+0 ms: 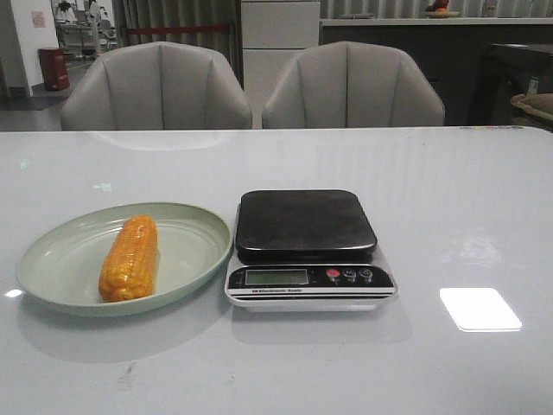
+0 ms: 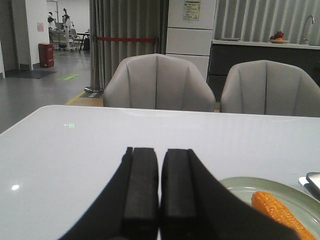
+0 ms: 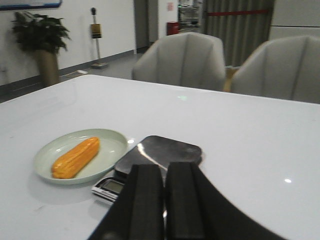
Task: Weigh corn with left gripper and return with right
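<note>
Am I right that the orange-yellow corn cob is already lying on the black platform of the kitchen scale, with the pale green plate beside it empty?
Not quite. The orange-yellow corn cob lies on the pale green round plate, not on the black platform of the kitchen scale, which is bare. The plate does sit beside the scale. The front view shows this plainly, and the right wrist view agrees.
</note>
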Controlling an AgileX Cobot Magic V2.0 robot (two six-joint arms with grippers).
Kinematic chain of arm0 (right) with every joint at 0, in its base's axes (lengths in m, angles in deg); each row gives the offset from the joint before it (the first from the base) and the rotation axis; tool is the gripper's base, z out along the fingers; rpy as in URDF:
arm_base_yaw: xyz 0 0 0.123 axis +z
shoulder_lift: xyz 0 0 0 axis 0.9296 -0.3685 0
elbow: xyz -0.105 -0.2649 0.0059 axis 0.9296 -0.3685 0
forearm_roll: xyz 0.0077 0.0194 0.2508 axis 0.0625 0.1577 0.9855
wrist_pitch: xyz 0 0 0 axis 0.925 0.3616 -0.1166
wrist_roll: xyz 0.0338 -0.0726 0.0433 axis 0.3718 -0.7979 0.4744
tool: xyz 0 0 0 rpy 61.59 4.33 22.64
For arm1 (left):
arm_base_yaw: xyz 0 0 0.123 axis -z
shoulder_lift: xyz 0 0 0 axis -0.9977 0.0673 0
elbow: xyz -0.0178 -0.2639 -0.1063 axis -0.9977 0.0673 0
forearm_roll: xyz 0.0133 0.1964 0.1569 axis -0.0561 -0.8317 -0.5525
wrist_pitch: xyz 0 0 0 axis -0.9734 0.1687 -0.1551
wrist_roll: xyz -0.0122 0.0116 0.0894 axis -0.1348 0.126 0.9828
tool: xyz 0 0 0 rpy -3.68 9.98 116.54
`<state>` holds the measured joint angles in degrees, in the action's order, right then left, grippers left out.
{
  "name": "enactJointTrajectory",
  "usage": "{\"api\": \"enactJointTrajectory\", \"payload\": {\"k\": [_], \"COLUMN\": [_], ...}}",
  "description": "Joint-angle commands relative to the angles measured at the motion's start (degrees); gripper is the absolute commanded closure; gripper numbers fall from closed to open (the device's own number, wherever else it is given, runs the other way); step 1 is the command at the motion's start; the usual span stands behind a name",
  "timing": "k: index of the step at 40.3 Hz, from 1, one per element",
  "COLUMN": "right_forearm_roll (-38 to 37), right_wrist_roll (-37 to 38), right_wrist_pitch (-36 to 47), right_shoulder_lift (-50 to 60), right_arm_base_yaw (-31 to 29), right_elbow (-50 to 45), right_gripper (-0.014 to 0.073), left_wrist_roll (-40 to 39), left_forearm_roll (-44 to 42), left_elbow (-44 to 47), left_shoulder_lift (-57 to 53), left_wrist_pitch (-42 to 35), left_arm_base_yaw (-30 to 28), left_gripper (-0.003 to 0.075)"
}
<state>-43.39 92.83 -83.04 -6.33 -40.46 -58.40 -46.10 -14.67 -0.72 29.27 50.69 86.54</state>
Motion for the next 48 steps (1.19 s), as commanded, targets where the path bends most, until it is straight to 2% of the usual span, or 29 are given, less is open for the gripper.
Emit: {"api": "enactJointTrajectory", "payload": {"k": [1, 10, 21, 28, 30, 48], "right_forearm_roll": [-0.7, -0.7, -0.7, -0.7, -0.7, -0.7], "right_wrist_roll": [-0.5, -0.5, -0.5, -0.5, -0.5, -0.5], "right_wrist_pitch": [4.6, 4.6, 10.9, 15.4, 13.5, 13.7], "right_shoulder_lift": [-0.7, -0.7, -0.7, 1.6, 1.4, 1.4], "right_arm_base_yaw": [-6.2, -18.8, -26.0, -26.9, -26.9, -26.9], "right_elbow": [1.5, 1.4, -5.9, -12.2, -11.9, -12.0], "right_gripper": [0.0401, 0.0401, 0.0401, 0.0401, 0.0401, 0.0401], "left_wrist_roll": [-0.5, -0.5, -0.5, -0.5, -0.5, -0.5], "left_forearm_roll": [0.6, 0.6, 0.6, 0.6, 0.6, 0.6], "left_elbow": [0.0, 0.0, 0.0, 0.0, 0.0, 0.0], "left_shoulder_lift": [-1.1, -1.1, -1.1, -1.1, -1.0, -1.0], "left_wrist_pitch": [-4.6, -4.6, -4.6, -4.6, -4.6, -4.6], "left_arm_base_yaw": [0.0, 0.0, 0.0, 0.0, 0.0, 0.0], "left_gripper": [0.0606, 0.0606, 0.0606, 0.0606, 0.0606, 0.0606]}}
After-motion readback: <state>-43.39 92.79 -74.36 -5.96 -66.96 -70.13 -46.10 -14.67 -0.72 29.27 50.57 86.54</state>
